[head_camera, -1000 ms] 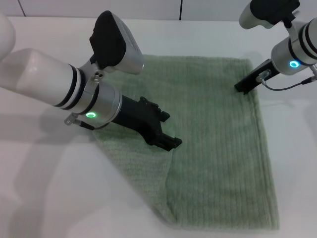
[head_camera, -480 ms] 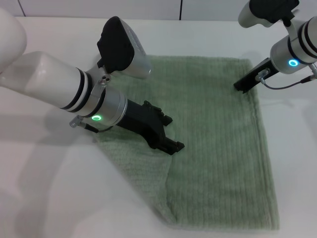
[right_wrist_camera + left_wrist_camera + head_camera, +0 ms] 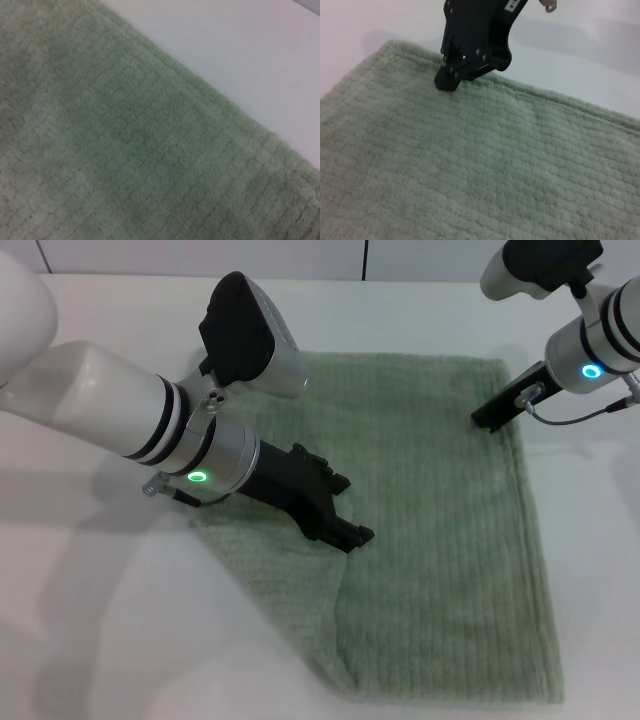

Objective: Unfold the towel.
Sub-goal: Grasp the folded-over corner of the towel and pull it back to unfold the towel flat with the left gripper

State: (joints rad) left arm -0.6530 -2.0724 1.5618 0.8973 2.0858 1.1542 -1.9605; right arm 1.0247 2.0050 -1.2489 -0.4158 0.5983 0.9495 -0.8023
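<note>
Towel (image 3: 430, 540) lying spread on the white counter (image 3: 100, 620), near-left corner folded over. Left hand (image 3: 350, 533) low over mid-towel, fingers spread apart. Right hand (image 3: 490, 418) touching far-right corner; its fingers shut.

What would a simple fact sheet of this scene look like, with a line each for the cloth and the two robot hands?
Cloth: the towel, pale green, lying on a white table
Cloth state: mostly flat, with a folded layer along its near left edge
Left gripper: low over the towel's left part, near that fold
Right gripper: tip down at the towel's far right corner
Contact: the left wrist view shows the right gripper's tip pressing into the towel by its edge
</note>
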